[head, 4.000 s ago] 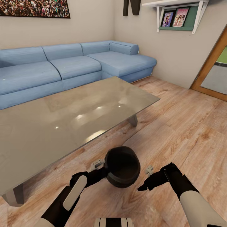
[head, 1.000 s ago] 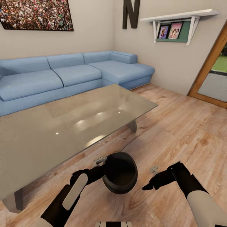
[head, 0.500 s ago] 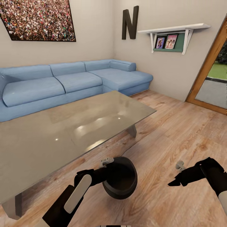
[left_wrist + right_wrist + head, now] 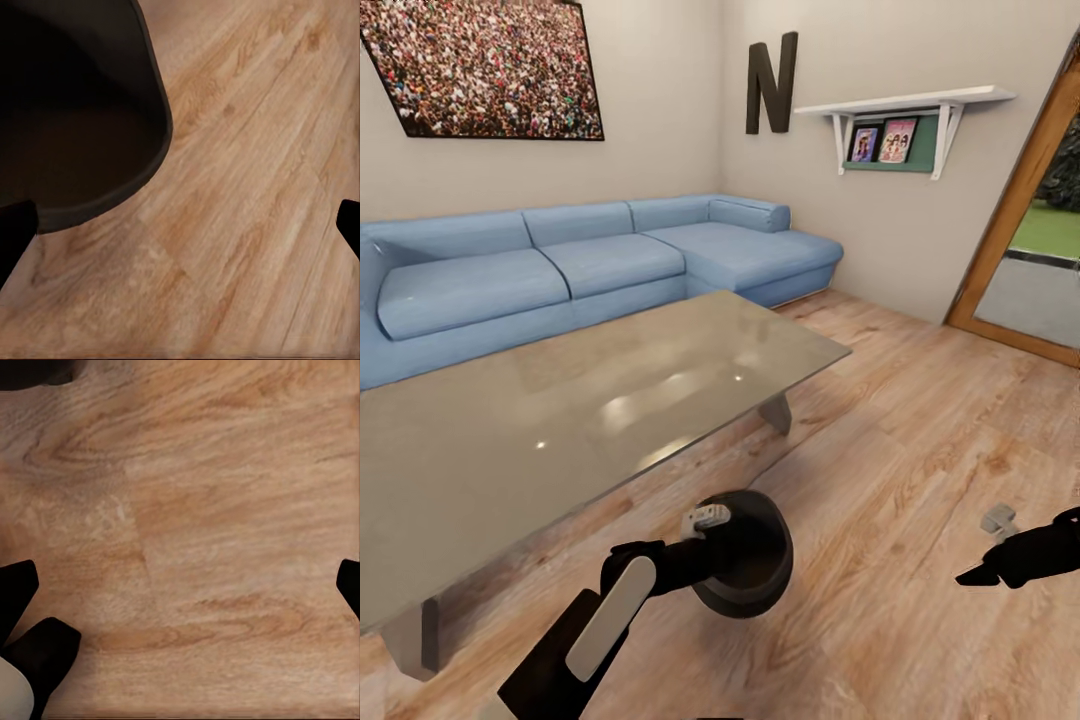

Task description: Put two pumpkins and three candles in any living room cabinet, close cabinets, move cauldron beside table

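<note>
In the lower middle of the head view, our left gripper (image 4: 705,540) sits against the near rim of the small round-bellied black cauldron (image 4: 745,565), which rests on the pale wooden floor (image 4: 900,440) just beside the long edge of the glossy grey glass-topped table (image 4: 560,420). In the left wrist view the fingers (image 4: 15,240) stand wide apart, gripping nothing, so we judge the cauldron placed and should back straight away without nudging it. Its dark inside (image 4: 67,135) looks empty; our right gripper (image 4: 978,572), at the lower right, is spread wide over bare boards.
</note>
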